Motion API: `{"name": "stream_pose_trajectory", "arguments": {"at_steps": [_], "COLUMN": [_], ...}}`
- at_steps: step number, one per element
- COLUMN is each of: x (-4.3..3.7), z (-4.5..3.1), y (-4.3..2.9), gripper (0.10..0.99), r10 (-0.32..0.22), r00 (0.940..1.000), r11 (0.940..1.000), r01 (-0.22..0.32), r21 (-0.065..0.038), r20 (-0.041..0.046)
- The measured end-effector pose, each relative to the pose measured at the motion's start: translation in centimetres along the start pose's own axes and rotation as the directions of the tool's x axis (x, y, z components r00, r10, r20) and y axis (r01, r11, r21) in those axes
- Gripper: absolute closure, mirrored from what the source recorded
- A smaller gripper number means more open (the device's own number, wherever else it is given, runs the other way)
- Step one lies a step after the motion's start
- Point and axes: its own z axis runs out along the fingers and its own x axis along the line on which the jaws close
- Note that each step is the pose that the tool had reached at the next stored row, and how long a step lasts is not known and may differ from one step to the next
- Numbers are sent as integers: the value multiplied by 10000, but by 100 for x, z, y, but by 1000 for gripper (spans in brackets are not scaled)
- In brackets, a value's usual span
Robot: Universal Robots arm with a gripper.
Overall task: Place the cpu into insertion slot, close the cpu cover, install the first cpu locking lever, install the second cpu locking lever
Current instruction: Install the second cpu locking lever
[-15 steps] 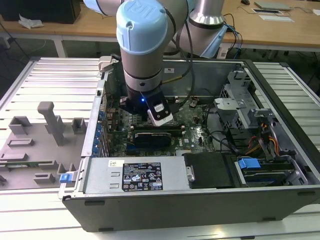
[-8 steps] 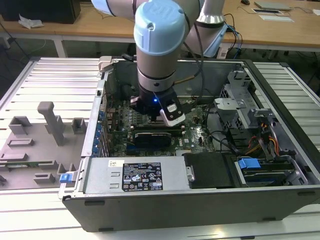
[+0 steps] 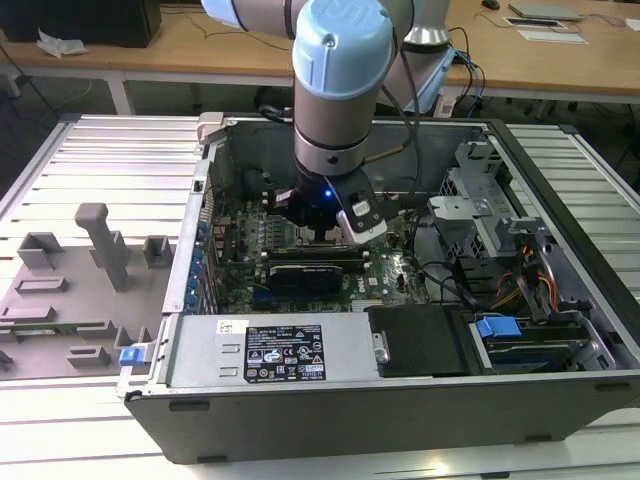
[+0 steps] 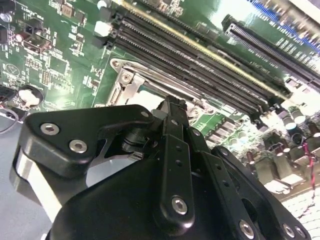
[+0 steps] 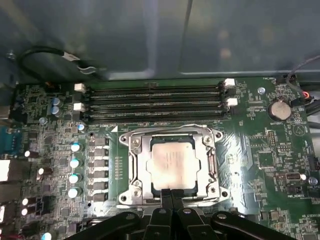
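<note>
Fingers [image 5: 172,200] pressed together, holding nothing, tips poised at the socket's near edge. From the socket outward: the cover [image 5: 134,165] lies closed as a silver frame, and the cpu [image 5: 172,162] sits flat in its window, just beyond the fingertips.

We see a ribbed metal worktable [image 3: 120,150], and wooden desks [image 3: 200,45] behind it in the exterior view.

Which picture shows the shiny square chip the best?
The first wrist view: the cpu faces the camera, sitting in its metal-framed socket just past the gripper. In the second wrist view the gripper's black body covers most of it. In the exterior view the arm hides that spot.
</note>
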Motion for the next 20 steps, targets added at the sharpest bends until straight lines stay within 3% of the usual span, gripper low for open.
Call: {"name": "stream_pose_trajectory", "arguments": {"at_steps": [2, 3, 5, 7, 8, 13, 16, 20], "x": [-8, -6, -4, -3, -3, -3, -4, -4], "z": [25, 36, 54, 50, 41, -110, -153, -154], "y": [102, 153, 224, 252, 259, 338, 358, 358], "gripper": [980, 980, 980, 980, 980, 980, 980, 980], "r10": [-5, -6, -7, -9, -11, -24, -28, -28], "r00": [10000, 10000, 10000, 10000, 10000, 10000, 10000, 10000], "r11": [9995, 9992, 9989, 9984, 9980, 9932, 9917, 9914], "r01": [5, 6, 6, 9, 11, 20, 22, 23], "r21": [300, 399, 474, 572, 626, 1165, 1286, 1306], "r20": [-1, 2, 6, 10, 12, 32, 38, 38]}}
